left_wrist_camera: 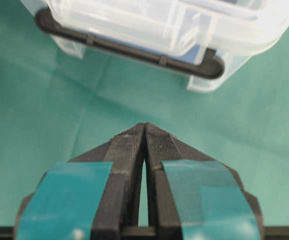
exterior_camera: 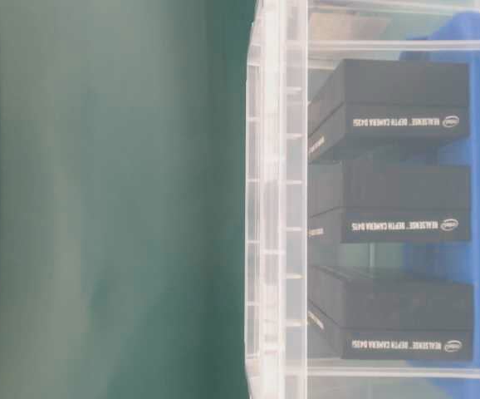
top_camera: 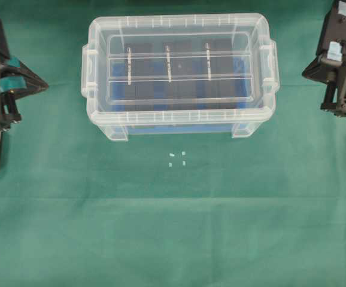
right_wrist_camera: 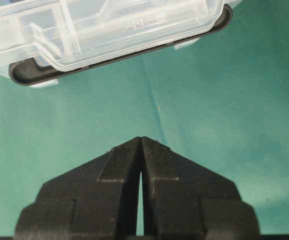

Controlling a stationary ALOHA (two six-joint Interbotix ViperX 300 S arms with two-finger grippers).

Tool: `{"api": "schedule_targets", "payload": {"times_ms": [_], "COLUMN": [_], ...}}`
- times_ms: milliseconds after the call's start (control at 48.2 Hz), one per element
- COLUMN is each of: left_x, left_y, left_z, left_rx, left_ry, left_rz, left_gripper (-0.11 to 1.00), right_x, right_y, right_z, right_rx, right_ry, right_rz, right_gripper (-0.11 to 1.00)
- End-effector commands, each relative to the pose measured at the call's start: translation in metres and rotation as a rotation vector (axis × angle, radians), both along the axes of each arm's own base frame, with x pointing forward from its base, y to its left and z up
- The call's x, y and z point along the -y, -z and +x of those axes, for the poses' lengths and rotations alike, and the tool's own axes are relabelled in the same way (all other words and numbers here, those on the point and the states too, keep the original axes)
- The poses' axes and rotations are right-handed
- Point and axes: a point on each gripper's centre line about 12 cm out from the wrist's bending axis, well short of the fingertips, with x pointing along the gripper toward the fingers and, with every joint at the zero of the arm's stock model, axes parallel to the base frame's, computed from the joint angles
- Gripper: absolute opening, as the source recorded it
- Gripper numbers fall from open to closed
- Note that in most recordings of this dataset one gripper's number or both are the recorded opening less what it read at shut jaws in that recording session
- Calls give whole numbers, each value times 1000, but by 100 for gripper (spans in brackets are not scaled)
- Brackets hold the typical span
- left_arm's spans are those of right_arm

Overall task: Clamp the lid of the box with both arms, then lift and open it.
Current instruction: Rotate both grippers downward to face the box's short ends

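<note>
Lid (top_camera: pixel 179 69) seated on box (top_camera: pixel 179 122) at the back of the surface (top_camera: pixel 173 227). Left tool (left_wrist_camera: pixel 144 131) and right tool (right_wrist_camera: pixel 141 142) closed, empty, well apart from it; clamping and lifting remain.

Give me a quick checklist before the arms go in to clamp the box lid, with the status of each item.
1. Lid seated on the box: ok.
2. Left tool open for the clamp: not ok, jaws shut, holding nothing.
3. Right tool open: not ok, jaws shut, holding nothing.
4. Both tools apart from the box, one at each end: ok.
5. Cloth clear on the approach paths: ok; only small white marks in front.
6. Lid latched to the box: cannot tell.
</note>
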Motion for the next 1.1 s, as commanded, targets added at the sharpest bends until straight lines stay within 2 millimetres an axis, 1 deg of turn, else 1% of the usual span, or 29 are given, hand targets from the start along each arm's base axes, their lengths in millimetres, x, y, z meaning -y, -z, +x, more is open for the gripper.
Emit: {"api": "schedule_targets", "payload": {"times_ms": [0,207,498,685,892,1079], "left_x": [-3,-3,-3,-2,-1,-4], "left_y": [-6,6,9,7,8,11], "left_z": [6,3,2,2,3,12], "left_rx": [-11,-149,-220,-252,-263,-290], "left_ry": [-1,26,88,103,102,106], "left_rz": [3,-8,18,10,4,-6], "left_gripper": [1,1,1,1,1,1], "right_x": [3,3,6,8,8,9], "right_y": [-8,-3,4,5,4,4], "right_z": [4,1,3,7,8,9], "right_rx": [14,-55,-165,-182,-179,-179], "right_ry": [4,-19,-127,-165,-165,-167], "right_rz": [-7,-8,-48,-64,-65,-66], "right_gripper": [0,0,0,0,0,0]}}
